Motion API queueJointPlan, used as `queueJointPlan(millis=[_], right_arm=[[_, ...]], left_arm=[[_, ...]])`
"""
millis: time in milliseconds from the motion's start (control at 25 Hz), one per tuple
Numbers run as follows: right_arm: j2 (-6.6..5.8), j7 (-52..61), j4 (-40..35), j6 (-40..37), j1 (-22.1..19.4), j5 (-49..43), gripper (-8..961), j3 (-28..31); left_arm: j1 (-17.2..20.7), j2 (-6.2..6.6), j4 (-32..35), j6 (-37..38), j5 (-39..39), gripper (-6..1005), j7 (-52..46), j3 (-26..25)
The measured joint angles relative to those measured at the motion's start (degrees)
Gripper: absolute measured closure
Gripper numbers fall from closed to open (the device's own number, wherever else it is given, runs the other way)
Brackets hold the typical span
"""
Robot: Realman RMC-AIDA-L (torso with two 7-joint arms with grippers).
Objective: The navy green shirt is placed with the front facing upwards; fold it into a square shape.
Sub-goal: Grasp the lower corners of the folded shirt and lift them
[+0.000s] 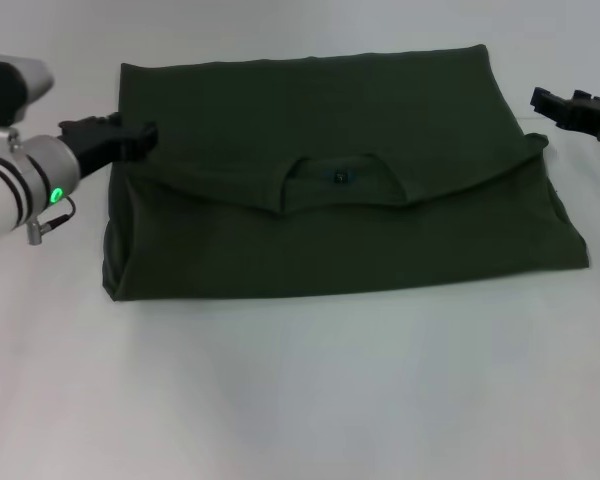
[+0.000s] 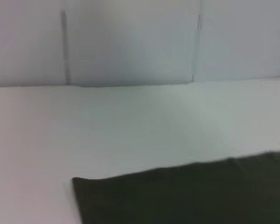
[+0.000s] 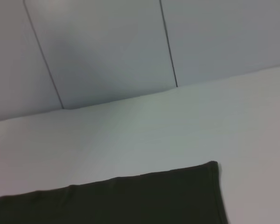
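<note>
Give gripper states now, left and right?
Left gripper: at the shirt's left edge, state cannot be told.
Right gripper: beside its right edge, cannot be told.

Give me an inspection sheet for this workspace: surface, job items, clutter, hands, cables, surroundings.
Surface: white table, bare around the garment.
Job's things: navy green shirt lies flat, folded into a wide rectangle; collar on top, mid-fold; no lettering showing.
Clutter: nothing seen.
Hands: left hand at the shirt's left edge near the far corner; right hand off the right edge, apart from the cloth.
Cables: a short one at the left arm's wrist.
Surroundings: pale panelled wall behind the table.
</note>
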Motion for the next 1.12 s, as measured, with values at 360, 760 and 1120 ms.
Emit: queueJointPlan(millis=[360, 760, 1120], right_arm=[[0.28, 7.33, -5.57, -8.13, -3.49, -0.2, 185, -4.84], [2.81, 10.51, -15.52, -22.89, -11.52, 0.06, 187, -13.52], [3.06, 8.1, -15.87, -32.15, -15.59, 2.3, 189, -13.58]], left_arm=[[4.07, 1.77, 3.96, 4.26, -2.92, 234, -15.66, 4.87], [14.1, 2.35, 16.6, 30.34, -2.37, 176, -30.47, 12.12], [19.04, 3.04, 26.7, 43.85, 8.69, 170, -37.0, 14.15]])
